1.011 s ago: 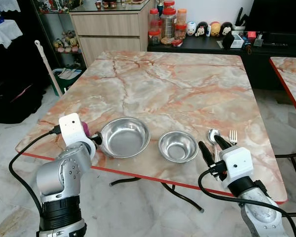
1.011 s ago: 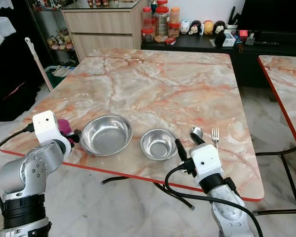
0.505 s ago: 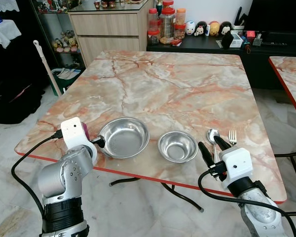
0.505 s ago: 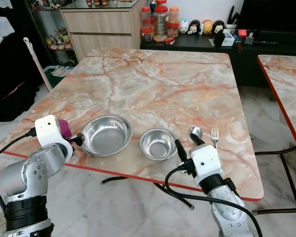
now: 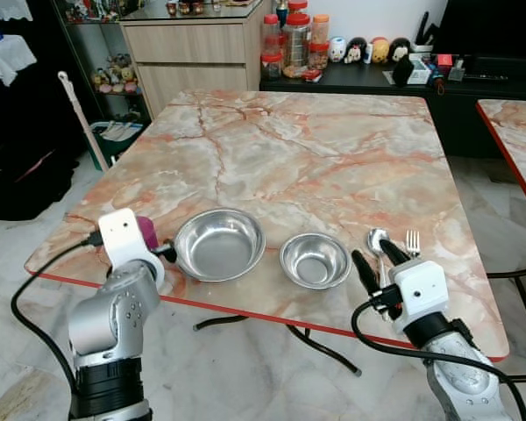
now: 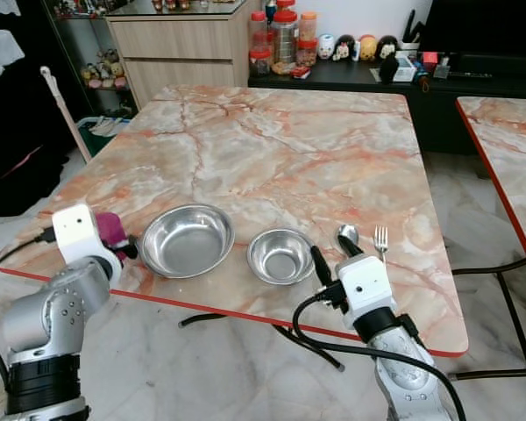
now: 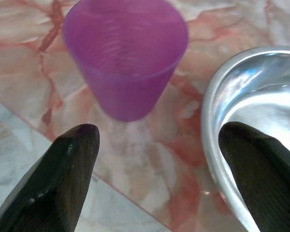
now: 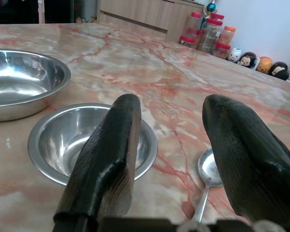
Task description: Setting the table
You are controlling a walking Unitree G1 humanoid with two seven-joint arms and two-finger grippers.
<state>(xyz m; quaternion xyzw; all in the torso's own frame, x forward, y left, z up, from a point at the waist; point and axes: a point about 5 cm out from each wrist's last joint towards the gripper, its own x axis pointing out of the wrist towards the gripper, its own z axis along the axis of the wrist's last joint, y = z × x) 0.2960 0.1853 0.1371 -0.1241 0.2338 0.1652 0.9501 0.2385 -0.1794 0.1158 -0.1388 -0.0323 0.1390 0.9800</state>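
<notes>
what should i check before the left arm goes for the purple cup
1. Left gripper jaws open: ok.
2. Purple cup upright on the table, ahead of the jaws and apart from them: ok.
3. Cup centred between the jaws: not ok; it sits toward one finger, and the other finger is over the large bowl rim.
4. Cup clear of the large bowl: ok, a gap shows.
5. Right gripper out of the way, by the spoon and small bowl: ok.
</notes>
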